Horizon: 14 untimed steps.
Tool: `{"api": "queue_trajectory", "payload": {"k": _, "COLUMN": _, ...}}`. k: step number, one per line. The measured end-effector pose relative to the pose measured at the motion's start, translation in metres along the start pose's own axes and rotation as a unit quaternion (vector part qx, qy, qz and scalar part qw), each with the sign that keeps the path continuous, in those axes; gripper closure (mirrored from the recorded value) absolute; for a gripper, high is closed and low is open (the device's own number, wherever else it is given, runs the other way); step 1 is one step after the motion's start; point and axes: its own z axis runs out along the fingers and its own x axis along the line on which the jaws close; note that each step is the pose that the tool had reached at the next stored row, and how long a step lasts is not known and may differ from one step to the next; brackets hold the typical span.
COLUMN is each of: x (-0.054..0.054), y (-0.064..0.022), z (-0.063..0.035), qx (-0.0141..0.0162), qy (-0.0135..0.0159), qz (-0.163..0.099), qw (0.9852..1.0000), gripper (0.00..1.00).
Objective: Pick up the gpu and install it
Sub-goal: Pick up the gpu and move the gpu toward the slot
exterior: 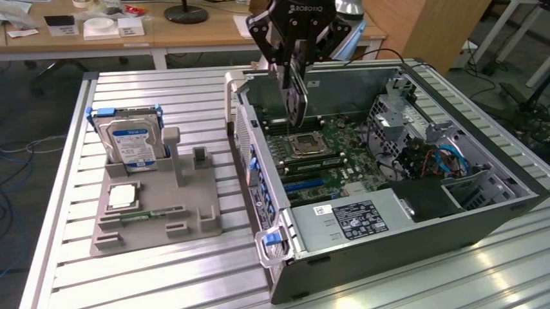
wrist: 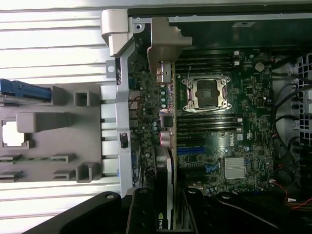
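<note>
My gripper [exterior: 295, 59] is shut on the gpu [exterior: 297, 96], a thin dark card that hangs edge-on below the fingers. It hovers over the open computer case [exterior: 413, 225], near the case's wall on the exterior view's left. In the wrist view the gpu [wrist: 167, 185] runs as a slim strip from my gripper [wrist: 168, 217] out to its metal bracket [wrist: 165, 39]. It hangs above the motherboard [wrist: 243, 122], beside the CPU socket [wrist: 207, 92] and the blue expansion slot [wrist: 190, 150]. The card's lower edge sits apart from the board.
A grey fixture [exterior: 154, 206] at the exterior view's left holds the silver hard drive [exterior: 129, 141], a green memory stick [exterior: 142, 215] and a CPU chip [exterior: 123, 195]. Inside the case stand a drive cage [exterior: 395, 122], cables [exterior: 438, 161] and a power supply [exterior: 361, 219].
</note>
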Motion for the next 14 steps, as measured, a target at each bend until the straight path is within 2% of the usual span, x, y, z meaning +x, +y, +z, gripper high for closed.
{"api": "queue_trajectory", "payload": {"k": 14, "x": -0.0068, "y": 0.0005, "z": 0.0002, "qx": 0.0000, "qy": 0.0000, "qz": 0.000, "qw": 1.0000, "gripper": 0.73}}
